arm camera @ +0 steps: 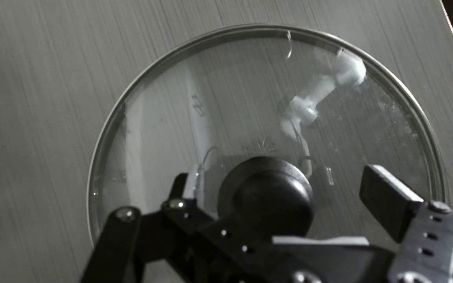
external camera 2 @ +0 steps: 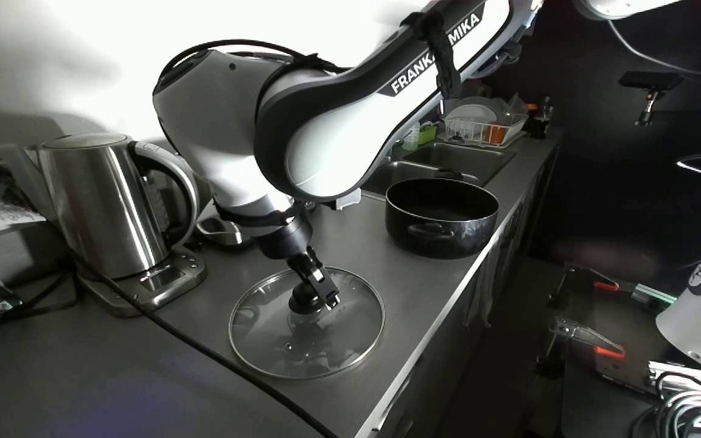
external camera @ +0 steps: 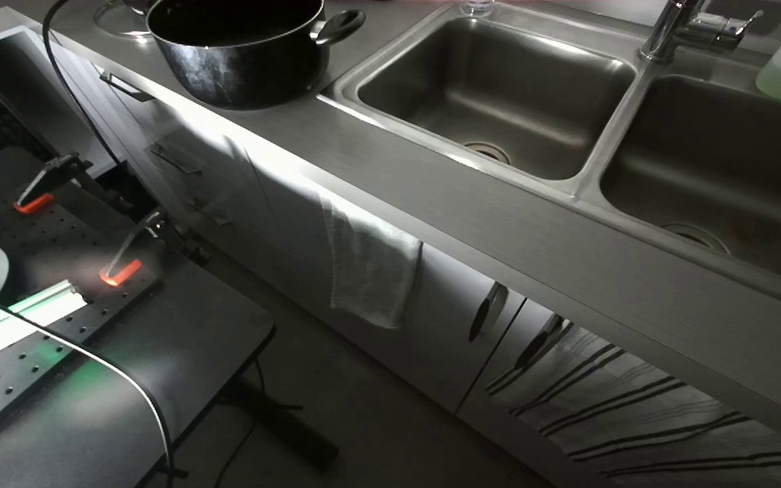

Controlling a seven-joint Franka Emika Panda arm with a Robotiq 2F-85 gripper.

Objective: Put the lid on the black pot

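Note:
The lid (external camera 2: 271, 353) is round clear glass with a thin metal rim and a dark round knob (external camera 2: 305, 299). It lies flat on the counter in an exterior view and fills much of the wrist view (arm camera: 242, 90). Part of the lid (external camera: 114, 26) also shows behind the pot. The black pot (external camera 2: 432, 236) stands uncovered on the counter between the lid and the sink; it also shows in an exterior view (external camera: 248, 71). My gripper (arm camera: 289, 196) is open over the lid, with the knob between its fingers, nearer the left one in the wrist view, and gaps on both sides.
A steel kettle (external camera 2: 101, 201) on its base stands beside the lid. A black cable (external camera 2: 204, 350) runs across the counter near the lid. Steel sink basins (external camera: 499, 88) lie beyond the pot. The counter's front edge (external camera 2: 423, 347) runs close to lid and pot.

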